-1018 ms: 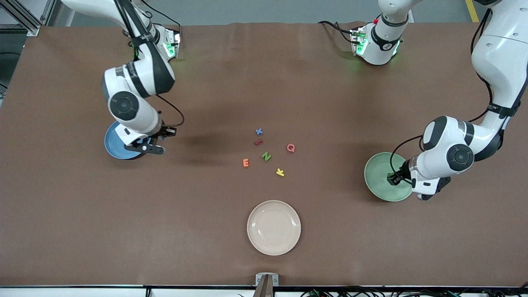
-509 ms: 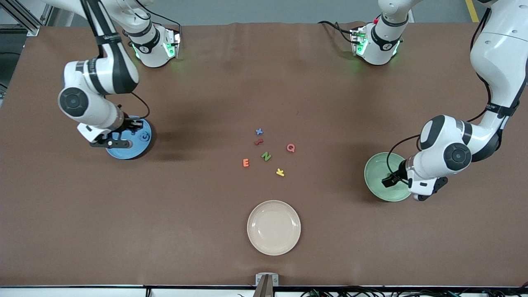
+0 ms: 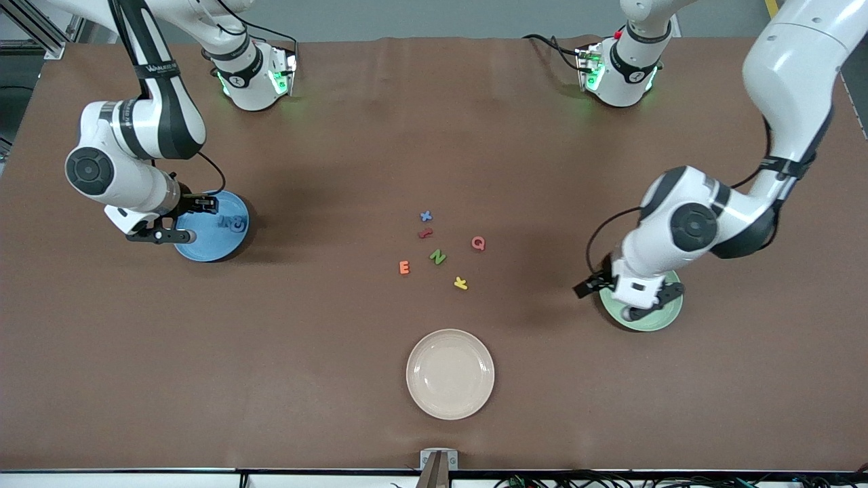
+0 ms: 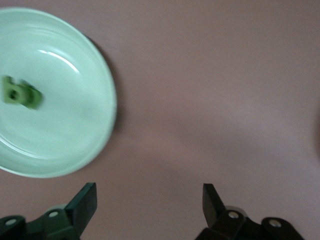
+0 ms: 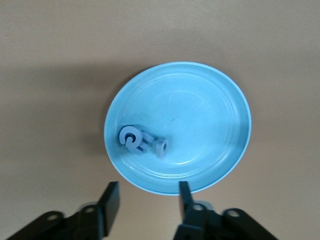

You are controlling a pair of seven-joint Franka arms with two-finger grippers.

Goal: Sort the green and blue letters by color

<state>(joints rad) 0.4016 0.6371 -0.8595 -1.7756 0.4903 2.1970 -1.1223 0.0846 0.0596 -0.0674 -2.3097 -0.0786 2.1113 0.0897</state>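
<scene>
nearest you on the counter (image 3: 135, 379) sits the empty cream plate (image 3: 450, 374); it plays no part. past it lies the loose cluster, well apart from both colored plates: the yellow letter (image 3: 461, 283) first, then the orange e (image 3: 404, 268) and the green n (image 3: 438, 257), the pink q (image 3: 478, 242), a dark red piece (image 3: 425, 234), and the blue x (image 3: 426, 216) farthest. only the green n and blue x are yours. expect them to be light, soft and flat, likely to skid, so i'd pinch each across its narrow strokes from straight above. the dark red piece lies just beside the blue x and could get nudged. toward the left arm's end, the left pincer (image 4: 148, 202) hangs wide open and empty over bare counter beside the green plate (image 4: 102, 75), which holds a green letter (image 4: 20, 93). toward the right arm's end, the right pincer (image 5: 148, 197) stands partly open and empty over the rim of the blue plate (image 5: 220, 115), where blue letters (image 5: 142, 141) lie bunched.
</scene>
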